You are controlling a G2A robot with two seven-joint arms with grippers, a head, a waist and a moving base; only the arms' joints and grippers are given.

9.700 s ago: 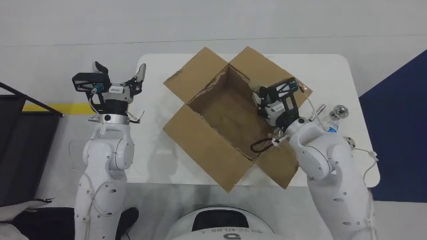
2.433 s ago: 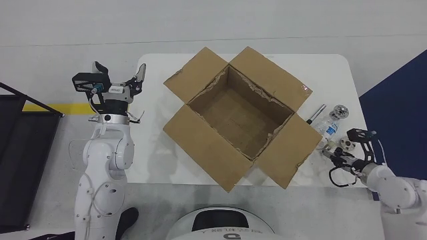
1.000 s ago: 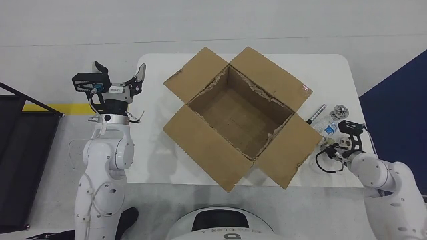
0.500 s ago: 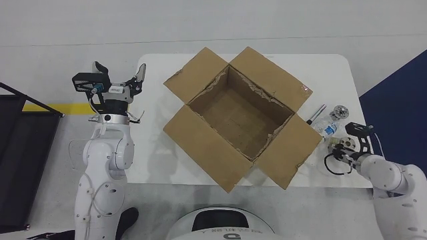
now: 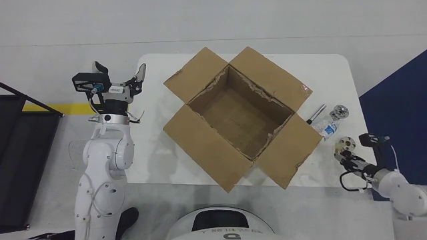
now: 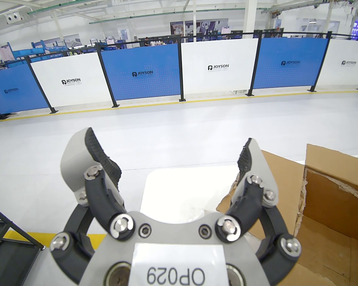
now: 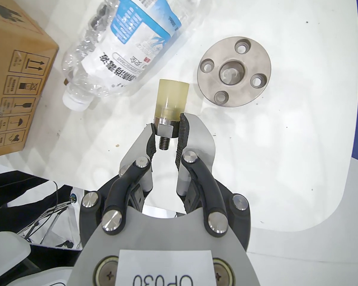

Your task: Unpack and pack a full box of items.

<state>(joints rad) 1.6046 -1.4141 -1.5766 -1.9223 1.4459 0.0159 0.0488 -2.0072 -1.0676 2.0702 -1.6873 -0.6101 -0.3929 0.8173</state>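
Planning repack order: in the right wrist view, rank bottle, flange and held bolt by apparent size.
1. water bottle
2. metal flange
3. capped bolt in the right gripper, smallest though likely nearest the camera

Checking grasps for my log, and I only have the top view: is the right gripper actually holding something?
Observer: Yes. The right gripper is shut on a small part, gripping it by its nut.
Operator: What does the part look like?
Observer: A yellowish cylinder with a threaded stud sticking out at the nut end.
Operator: Does it touch the bottle?
Observer: No. The bottle lies on its side on the table, apart from the part.
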